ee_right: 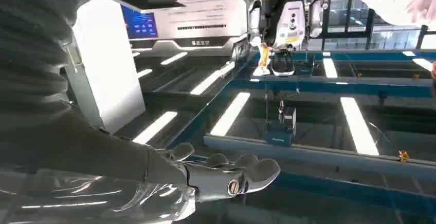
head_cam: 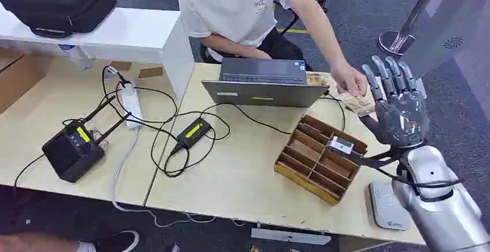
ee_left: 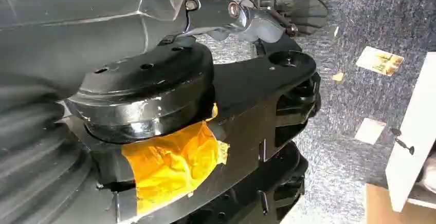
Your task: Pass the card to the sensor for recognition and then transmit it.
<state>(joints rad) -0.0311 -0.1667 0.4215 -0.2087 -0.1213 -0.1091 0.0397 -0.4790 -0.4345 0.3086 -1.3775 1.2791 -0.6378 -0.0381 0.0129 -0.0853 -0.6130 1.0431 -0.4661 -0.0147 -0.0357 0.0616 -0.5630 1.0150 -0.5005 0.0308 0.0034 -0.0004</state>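
Observation:
My right hand [head_cam: 398, 104] is raised above the table's right end, fingers stretched out and apart, with nothing in it. The right wrist view shows those fingers [ee_right: 231, 178] bare against a ceiling. Just left of the hand, a person's hand [head_cam: 349, 80] reaches down to a small pile of cards [head_cam: 357, 103] on the table, beside the laptop. A small white-and-black device [head_cam: 341, 145] is fixed to my right wrist, above the wooden divided tray [head_cam: 306, 174]. A flat white pad [head_cam: 388, 207] lies near the front right edge. My left hand's ribbed cover [ee_left: 36, 157] shows, its fingers partly in view.
An open laptop [head_cam: 263, 81] stands at the back of the table before a seated person [head_cam: 237, 9]. A power brick [head_cam: 193, 132], cables, a power strip [head_cam: 132, 104] and a black radio unit [head_cam: 72, 151] lie to the left. A black case [head_cam: 58, 0] rests on a white shelf.

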